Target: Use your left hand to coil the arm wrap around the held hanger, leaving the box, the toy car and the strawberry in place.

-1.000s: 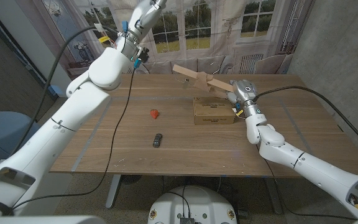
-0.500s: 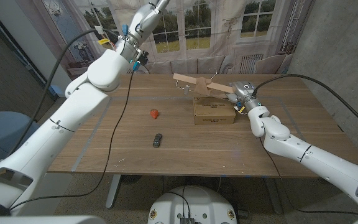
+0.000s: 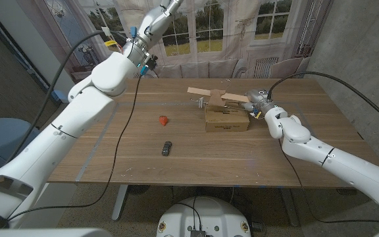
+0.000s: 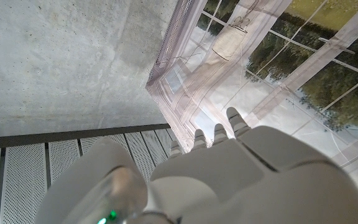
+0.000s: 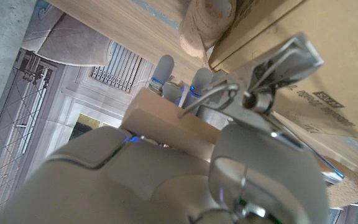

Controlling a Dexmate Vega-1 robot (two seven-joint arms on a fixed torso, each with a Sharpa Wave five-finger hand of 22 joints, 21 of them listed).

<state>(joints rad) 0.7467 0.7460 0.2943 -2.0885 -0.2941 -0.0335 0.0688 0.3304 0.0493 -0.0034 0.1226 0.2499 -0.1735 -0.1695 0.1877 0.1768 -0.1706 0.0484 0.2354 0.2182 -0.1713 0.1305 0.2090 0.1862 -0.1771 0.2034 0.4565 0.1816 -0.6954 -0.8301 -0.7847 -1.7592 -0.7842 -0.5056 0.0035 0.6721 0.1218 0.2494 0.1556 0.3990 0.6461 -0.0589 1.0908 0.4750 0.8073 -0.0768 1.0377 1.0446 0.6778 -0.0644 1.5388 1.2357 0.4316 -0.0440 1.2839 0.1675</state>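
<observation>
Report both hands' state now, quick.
Left hand: raised high away from the table, no object seen in it; open.
Right hand: holds the wooden hanger over the box.

This looks like a test room or lab made up to look like a home. The walls are bare grey concrete (image 3: 354, 39). Behind the wooden table (image 3: 196, 158) hangs a big printed sheet (image 3: 196, 29) with pictures of windows, trees and grass on it, so it is not a real window. Black cables (image 3: 127, 125) run across the table. The ceiling (image 4: 55, 56) is made of perforated panels.
</observation>
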